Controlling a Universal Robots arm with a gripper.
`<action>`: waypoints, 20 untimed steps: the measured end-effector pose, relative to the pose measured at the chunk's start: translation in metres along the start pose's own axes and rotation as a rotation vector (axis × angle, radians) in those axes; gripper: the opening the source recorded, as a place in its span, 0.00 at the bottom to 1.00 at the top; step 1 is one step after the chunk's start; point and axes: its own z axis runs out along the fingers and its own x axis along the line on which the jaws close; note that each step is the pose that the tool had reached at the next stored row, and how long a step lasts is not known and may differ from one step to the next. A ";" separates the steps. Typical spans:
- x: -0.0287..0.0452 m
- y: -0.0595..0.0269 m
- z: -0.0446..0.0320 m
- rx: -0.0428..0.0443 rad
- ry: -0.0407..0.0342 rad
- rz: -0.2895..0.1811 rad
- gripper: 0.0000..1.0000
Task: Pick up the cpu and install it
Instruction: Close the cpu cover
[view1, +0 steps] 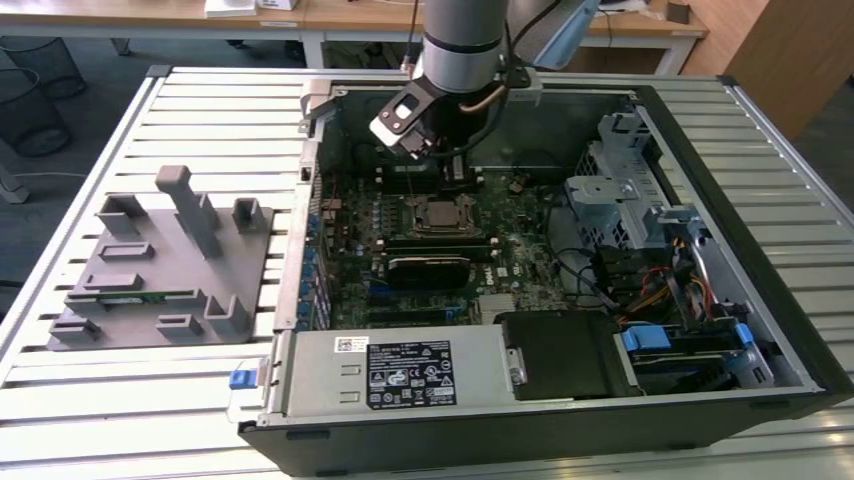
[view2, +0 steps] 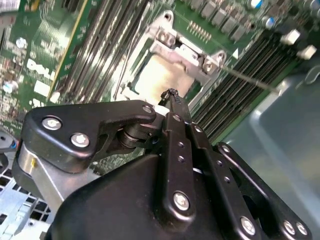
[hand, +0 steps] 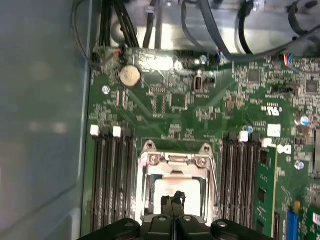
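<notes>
Cpu (hand: 172, 185) pieces numbered just one: a small pale square that lay flat inside the one metal socket frame (hand: 172, 160), near the middle of the one green board (hand: 170, 100). In both wrist views the one claw (hand: 173, 199) hung right over the cpu. Its two black fingers (hand: 167, 207) were pressed together, with nothing pinched between them. The tip sat very low over the cpu, but I could not tell if it touched. Two sets of long dark slots (hand: 112, 175) ran beside the frame, one set on each side. One round silver battery (hand: 130, 76) sat close to an edge of the board, near a bunch of dark cables (hand: 225, 40). In the exterior view, one grey arm (view1: 461, 40) reached down into one open black computer case (view1: 534, 425). The case lay on one slatted table (view1: 134, 420) and came close to the table's edge at the exterior view's right. One grey tray (view1: 140, 262) sat on the table near its edge at the exterior view's left, just beside the case. One thin green strip (view1: 140, 295) lay on that tray. One silver box (view1: 320, 375) with labels sat inside the case, along the case's edge nearest the camera. Two black wire bins (view1: 34, 60) stood on the floor, past the table's far corner at the exterior view's left.
</notes>
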 end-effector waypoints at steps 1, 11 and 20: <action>-0.0006 -0.0021 0.0003 0.0000 -0.0001 0.000 0.11; -0.0008 -0.0170 0.0056 0.0002 -0.0002 0.000 0.11; -0.0005 -0.0262 0.0116 0.0000 0.0000 0.000 0.11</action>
